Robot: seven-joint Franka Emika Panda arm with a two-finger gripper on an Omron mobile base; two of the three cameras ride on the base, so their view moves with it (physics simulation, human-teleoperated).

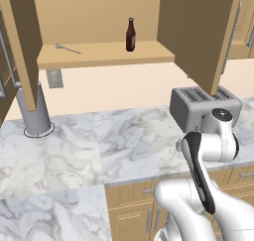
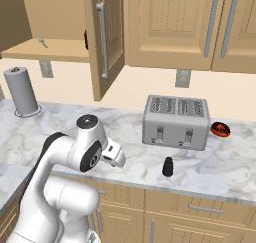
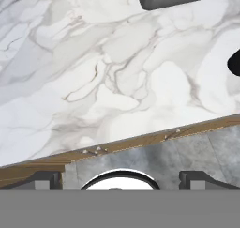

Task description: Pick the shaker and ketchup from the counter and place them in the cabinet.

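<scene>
Left base view: the ketchup (image 1: 130, 34) stands upright on the inner shelf of the open cabinet (image 1: 99, 54), toward the shelf's right end, so that half of the task appears complete; a small utensil (image 1: 67, 48) lies on the same shelf, well to the left of the bottle. Below, the marble bench (image 1: 74, 146) carries a toaster (image 1: 201, 106) and a grey cylinder (image 1: 33, 111) that stands under the cabinet's left door; the arm's wrist hides part of the toaster's front. Right base view: the shaker (image 2: 168, 167) remains on the bench, just in front of the toaster and near the bench's front edge, so it is still to be picked and shelved. The gripper (image 2: 114, 154) hangs left of the shaker, well apart from it, near the bench edge; the jaws cannot be made out here. A dark round object with red markings (image 2: 220, 129) lies to the right of the toaster, too small to identify. Hand view: the camera looks down on the bench edge, with the toaster at the top and the shaker cut off at the right margin. The two fingertips (image 3: 201, 179) stand wide apart with nothing between them.
</scene>
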